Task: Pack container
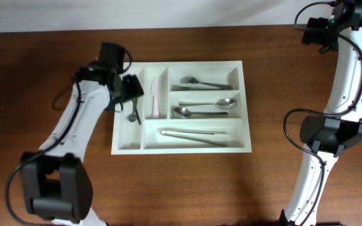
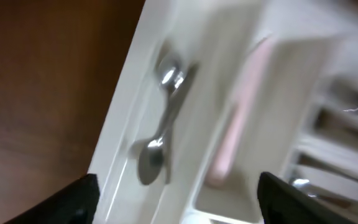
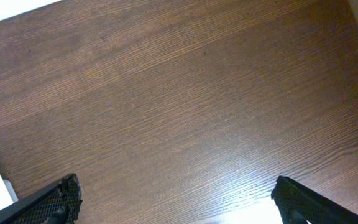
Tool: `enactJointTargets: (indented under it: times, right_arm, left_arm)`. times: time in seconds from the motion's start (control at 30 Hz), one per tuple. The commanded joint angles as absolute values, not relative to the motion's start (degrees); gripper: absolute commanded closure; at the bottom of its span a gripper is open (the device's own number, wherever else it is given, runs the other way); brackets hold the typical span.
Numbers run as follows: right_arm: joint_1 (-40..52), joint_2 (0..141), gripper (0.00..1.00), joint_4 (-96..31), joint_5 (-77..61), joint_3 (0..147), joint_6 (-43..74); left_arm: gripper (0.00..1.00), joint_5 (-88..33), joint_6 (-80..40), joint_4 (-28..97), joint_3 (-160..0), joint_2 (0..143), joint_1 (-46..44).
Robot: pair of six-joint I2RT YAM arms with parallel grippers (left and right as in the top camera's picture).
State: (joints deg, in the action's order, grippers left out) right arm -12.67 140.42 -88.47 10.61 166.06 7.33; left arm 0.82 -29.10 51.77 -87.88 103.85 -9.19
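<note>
The container [image 1: 193, 63], a white cutlery tray, lies mid-table. My left gripper [image 1: 131, 92] hovers over its leftmost narrow compartment, open and holding nothing. Below it a small metal spoon [image 1: 132, 113] lies loose on the compartment floor. In the left wrist view the spoon [image 2: 160, 134] rests between and ahead of the spread black fingertips [image 2: 79, 200], blurred. A pink knife [image 1: 155, 97] fills the neighbouring narrow slot. My right gripper [image 3: 176, 202] is open over bare wood at the table's far right corner [image 1: 312, 31], well away from the tray.
The tray's long compartments hold two forks [image 1: 203, 82], two spoons [image 1: 209, 103] and metal tongs [image 1: 193, 134]. Dark wooden table [image 1: 43, 56] surrounds the tray. The right arm's base [image 1: 332, 132] stands at the front edge.
</note>
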Motion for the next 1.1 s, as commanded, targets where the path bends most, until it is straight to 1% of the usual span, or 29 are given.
enactJointTargets:
  times: [0.0, 0.1, 0.13, 0.37, 0.47, 0.5, 0.57, 0.63, 0.7, 0.8, 0.87, 0.9, 0.97, 1.07]
  right_arm:
    - [-12.4, 140.2, 0.01, -88.5, 10.7, 165.8, 7.6]
    - [-12.4, 140.2, 0.01, -88.5, 10.7, 165.8, 7.6]
    - [-12.4, 140.2, 0.01, -88.5, 10.7, 165.8, 7.6]
    - [-12.4, 140.2, 0.01, -88.5, 10.7, 165.8, 7.6]
    - [-12.4, 140.2, 0.01, -88.5, 10.7, 165.8, 7.6]
    - [-12.4, 140.2, 0.00, -88.5, 10.7, 165.8, 7.6]
    - [-12.4, 140.2, 0.01, -88.5, 10.7, 165.8, 7.6]
    - [-12.4, 140.2, 0.01, -88.5, 10.7, 165.8, 7.6]
    - [-12.4, 140.2, 0.01, -88.5, 10.7, 165.8, 7.6]
    - [-12.4, 140.2, 0.01, -88.5, 10.7, 165.8, 7.6]
    - [-12.4, 140.2, 0.01, -88.5, 10.7, 165.8, 7.6]
    - [-12.4, 140.2, 0.01, -88.5, 10.7, 165.8, 7.6]
    - [-12.4, 140.2, 0.01, -88.5, 10.7, 165.8, 7.6]
    - [-12.4, 140.2, 0.01, -88.5, 10.7, 165.8, 7.6]
  left_arm:
    - [0.01, 8.0, -21.5, 55.2, -95.8, 95.3, -8.5]
    - [0.01, 20.2, -21.3, 59.3, -97.3, 90.1, -8.4]
    - [0.01, 21.7, -21.3, 61.0, -97.3, 88.6, -8.4]
    - [0.01, 22.5, -22.2, 78.1, -97.3, 80.2, -8.4]
    - [0.01, 22.5, -22.7, 80.3, -97.3, 75.7, -8.4]
    - [0.01, 22.2, -22.7, 80.0, -97.3, 73.1, -8.4]
    - [0.01, 22.1, -22.7, 78.2, -97.3, 68.2, -8.4]
    - [0.01, 22.3, -22.6, 74.0, -97.1, 62.3, -8.4]
    - [0.01, 23.9, -22.6, 71.5, -96.2, 59.3, -8.4]
    - [0.01, 25.8, -22.3, 62.0, -88.4, 52.4, -8.3]
    - [0.01, 25.7, -19.5, 51.8, -79.6, 47.5, -8.3]
    - [0.01, 24.6, -16.9, 44.3, -73.7, 44.6, -8.1]
    - [0.01, 19.0, -9.8, 30.3, -62.7, 39.6, -6.9]
    - [0.01, 8.7, 0.4, 14.9, -49.4, 34.2, -5.0]
